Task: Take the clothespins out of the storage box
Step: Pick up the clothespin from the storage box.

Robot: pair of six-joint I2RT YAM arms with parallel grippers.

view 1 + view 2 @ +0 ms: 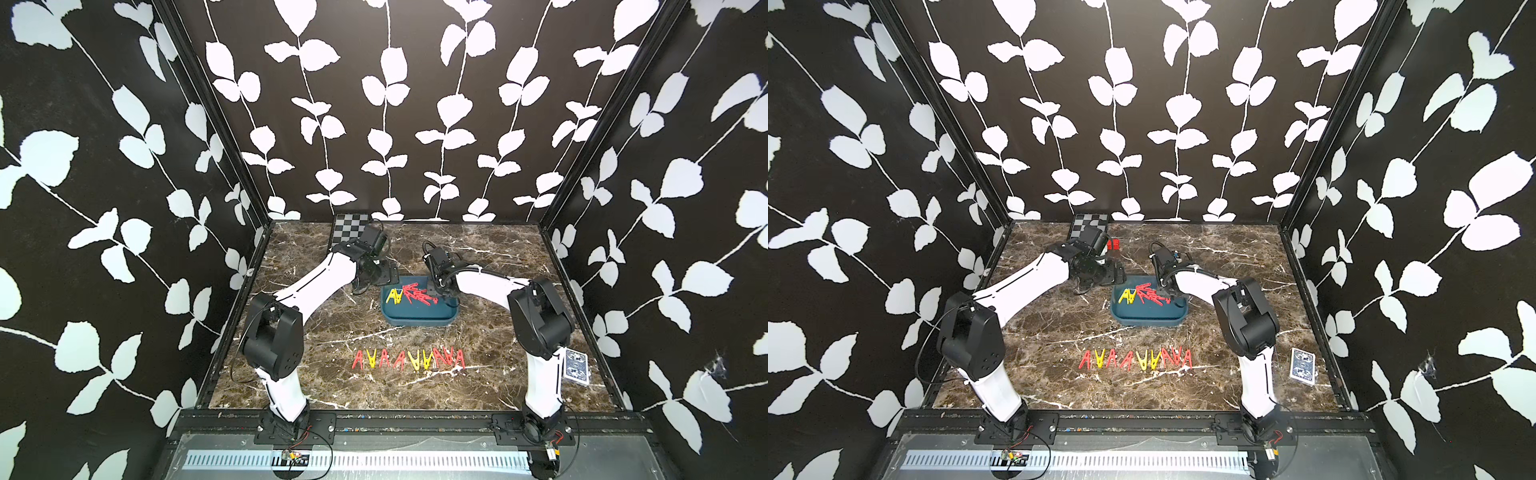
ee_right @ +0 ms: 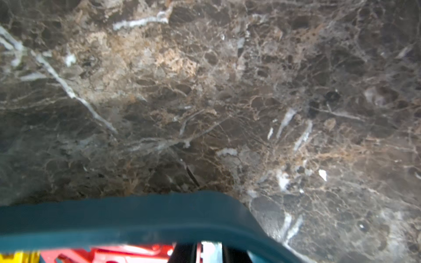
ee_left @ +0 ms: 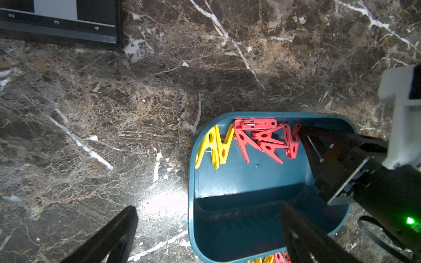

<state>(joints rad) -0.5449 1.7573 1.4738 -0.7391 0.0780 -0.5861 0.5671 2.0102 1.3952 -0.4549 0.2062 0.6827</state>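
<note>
About half done, I'd say. Ten or so pins (image 1: 409, 359) lie in a neat row near the table's (image 1: 324, 328) front edge, clear of the box (image 1: 419, 318), which sits mid-table. A heap of pins, two yellow and the rest red, is left against the box's far wall. The right gripper (image 3: 304, 136) reaches into the red heap, fingers close together; whether they clamp a pin I cannot tell. The left gripper (image 3: 209, 208) hangs at the box's far left corner, fingers wide apart, holding nothing.

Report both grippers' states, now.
Left gripper: open, empty, over the storage box wall.
Right gripper: down among red clothespins; whether shut cannot be told.
</note>
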